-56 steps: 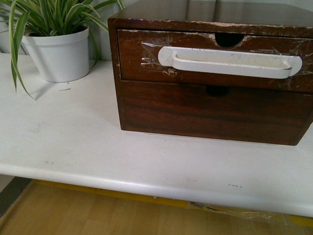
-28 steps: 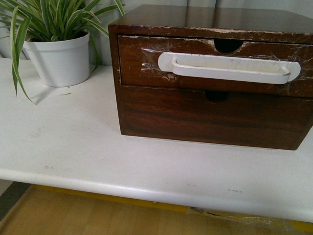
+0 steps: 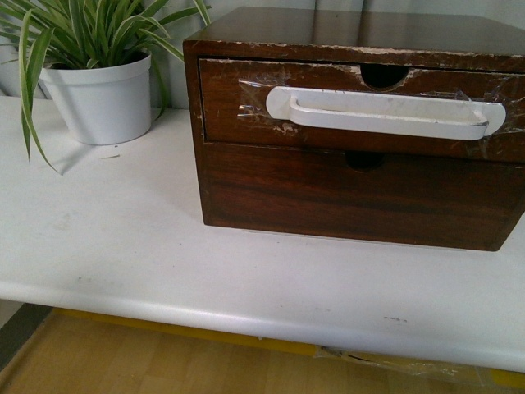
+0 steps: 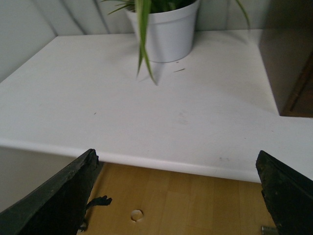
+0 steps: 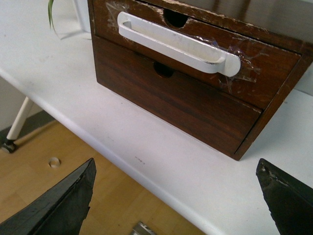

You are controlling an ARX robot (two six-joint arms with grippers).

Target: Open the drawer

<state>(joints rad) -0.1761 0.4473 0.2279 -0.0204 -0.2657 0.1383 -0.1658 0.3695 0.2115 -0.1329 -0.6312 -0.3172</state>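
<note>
Table (image 3: 164, 263), white and rounded at its near edge, spans the front view above a light wooden floor (image 3: 164, 361). On the table, toward the robot's right, stands a dark brown wooden cabinet (image 3: 344, 33) with two fronts stacked one above the other. The drawer (image 3: 225, 98) is the upper of these; its front sits level with the cabinet frame, so it appears shut. Below it lies a plain lower drawer front (image 3: 361, 193) without a handle, carrying only a small dark recess in its upper edge. A spider plant (image 3: 90, 29) with striped green and white leaves stands on the table to the cabinet's left, near it but apart, rooted in a white pot (image 3: 102, 103). A long white bar handle (image 3: 385, 112) runs across most of the drawer front, slightly tilted, and is fixed at both ends by wrinkled clear tape (image 3: 254, 103). A half-round notch (image 3: 384, 75) is cut into the drawer's chipped upper edge, just above the handle's middle. Neither arm shows in the front view. In the left wrist view the left gripper (image 4: 176, 155) has its black jaws spread wide and holds nothing; between them lie the table edge, the floor and, further off, the pot. In the right wrist view the right gripper (image 5: 175, 164) is likewise spread wide and empty, well apart from the cabinet, whose handle and both fronts lie ahead of it.
</note>
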